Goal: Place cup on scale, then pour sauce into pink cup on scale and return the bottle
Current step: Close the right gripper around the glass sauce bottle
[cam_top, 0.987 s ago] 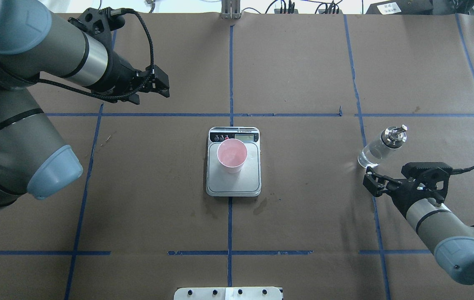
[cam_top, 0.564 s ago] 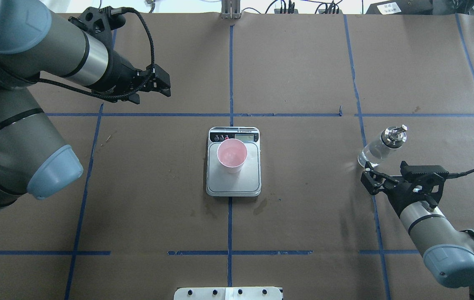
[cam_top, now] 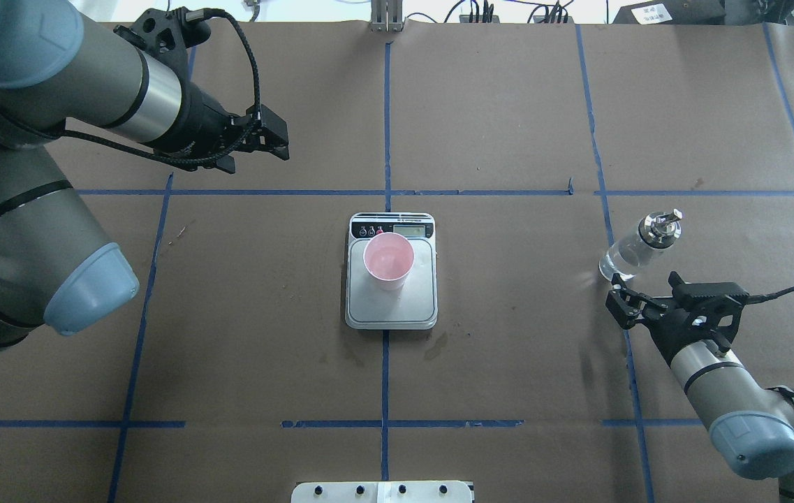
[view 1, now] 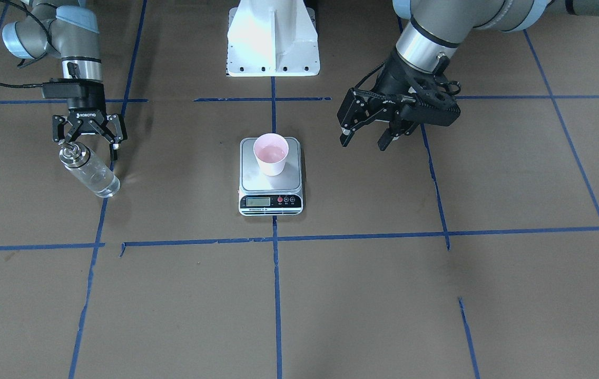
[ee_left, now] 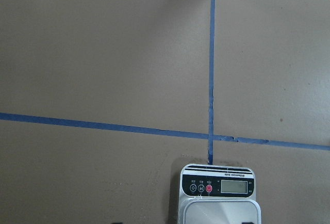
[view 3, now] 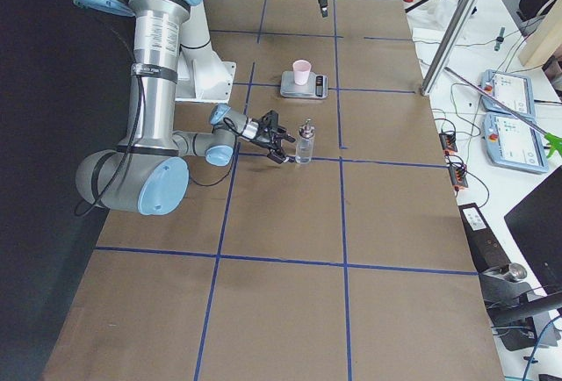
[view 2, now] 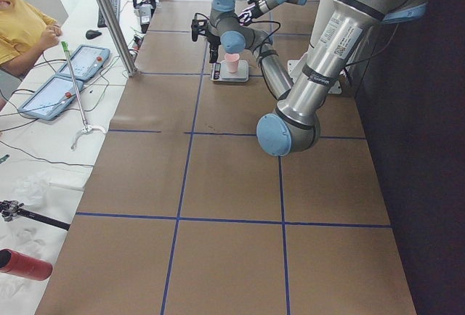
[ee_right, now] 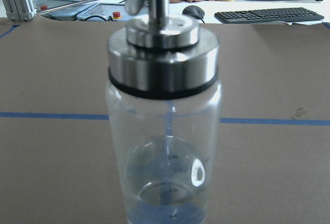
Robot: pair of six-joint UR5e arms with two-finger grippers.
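Note:
The pale pink cup stands upright on the steel platform of the scale at the table's middle; it also shows in the front view. The glass bottle with a steel pour cap stands on the table to the right, with a little clear sauce at its bottom. My right gripper is open just behind the bottle, not touching it. My left gripper is open and empty, raised to the far left of the scale.
The table is covered in brown paper with blue tape lines. The white robot base stands at my side of the table. Tablets and an operator are beyond the far edge. The scale's display end shows in the left wrist view.
My right arm has shifted and turned its wrist a little, with the open gripper staying just behind the bottle. My left gripper has drifted slightly right. Cup, scale and bottle have not moved.

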